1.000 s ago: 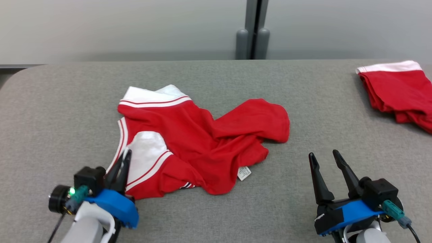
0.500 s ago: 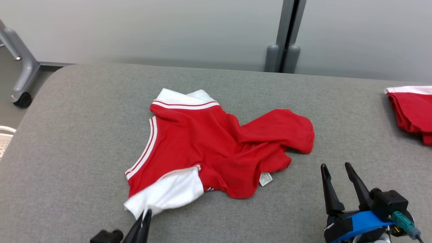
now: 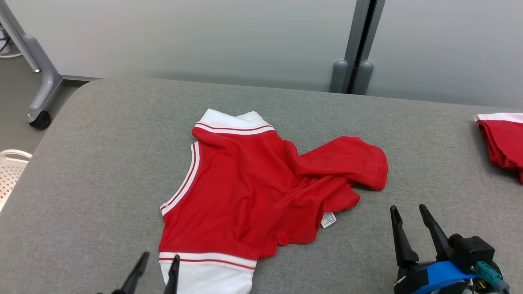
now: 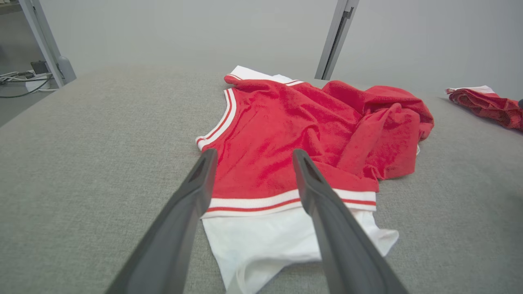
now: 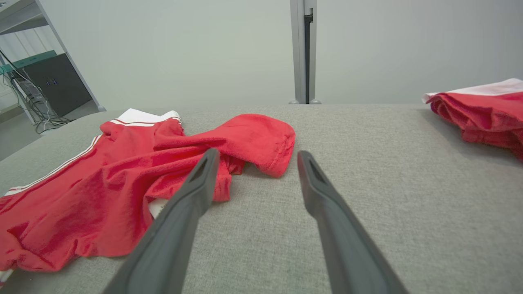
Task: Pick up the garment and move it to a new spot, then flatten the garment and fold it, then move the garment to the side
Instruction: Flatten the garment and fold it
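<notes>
Grey table [image 3: 102, 134], crumpled red-and-white garment [image 3: 253, 183] at middle, red cloth [image 3: 504, 143] far right

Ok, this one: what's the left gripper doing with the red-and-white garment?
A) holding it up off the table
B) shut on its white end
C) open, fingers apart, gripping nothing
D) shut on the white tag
C: the left gripper has its fingers apart by the white end of the garment, which lies loose on the table.
</notes>
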{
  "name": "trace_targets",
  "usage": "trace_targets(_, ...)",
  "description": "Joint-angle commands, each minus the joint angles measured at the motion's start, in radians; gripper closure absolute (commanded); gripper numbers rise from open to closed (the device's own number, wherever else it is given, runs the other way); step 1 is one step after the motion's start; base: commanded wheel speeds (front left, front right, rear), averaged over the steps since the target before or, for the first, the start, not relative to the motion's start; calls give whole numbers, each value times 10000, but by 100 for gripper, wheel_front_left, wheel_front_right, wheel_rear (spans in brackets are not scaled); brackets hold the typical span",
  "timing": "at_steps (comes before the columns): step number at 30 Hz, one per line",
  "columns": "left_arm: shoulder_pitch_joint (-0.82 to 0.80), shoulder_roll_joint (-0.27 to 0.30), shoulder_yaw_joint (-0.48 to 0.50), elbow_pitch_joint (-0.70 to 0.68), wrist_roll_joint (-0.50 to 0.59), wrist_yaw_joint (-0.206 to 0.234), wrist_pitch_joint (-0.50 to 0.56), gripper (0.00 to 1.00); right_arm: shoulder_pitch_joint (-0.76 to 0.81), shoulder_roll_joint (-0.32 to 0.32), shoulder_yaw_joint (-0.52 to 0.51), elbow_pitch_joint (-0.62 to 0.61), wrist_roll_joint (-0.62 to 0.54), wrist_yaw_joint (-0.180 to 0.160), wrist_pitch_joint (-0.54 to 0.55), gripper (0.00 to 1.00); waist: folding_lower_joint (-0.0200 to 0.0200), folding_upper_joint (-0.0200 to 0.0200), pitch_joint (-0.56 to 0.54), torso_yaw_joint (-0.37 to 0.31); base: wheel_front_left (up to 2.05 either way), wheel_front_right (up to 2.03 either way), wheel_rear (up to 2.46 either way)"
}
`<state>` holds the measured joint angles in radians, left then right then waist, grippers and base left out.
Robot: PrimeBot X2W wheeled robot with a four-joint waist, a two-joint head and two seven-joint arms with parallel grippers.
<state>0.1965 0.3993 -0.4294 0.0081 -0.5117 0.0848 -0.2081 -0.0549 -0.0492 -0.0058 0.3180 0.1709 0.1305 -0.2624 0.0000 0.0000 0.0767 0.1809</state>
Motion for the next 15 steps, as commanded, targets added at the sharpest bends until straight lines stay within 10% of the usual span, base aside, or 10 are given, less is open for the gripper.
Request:
trace_targets(1,-290,-6,179,-135,98,79,-172,0,71,-26,10,49,80,5,-34,0,0,0,3,-58,0,0,0)
trace_targets(15,-1950,-793,2054,267,438,340,-572,0,-277,-26,-55,73,-45,4,-34,0,0,0,226,-986,0,0,0)
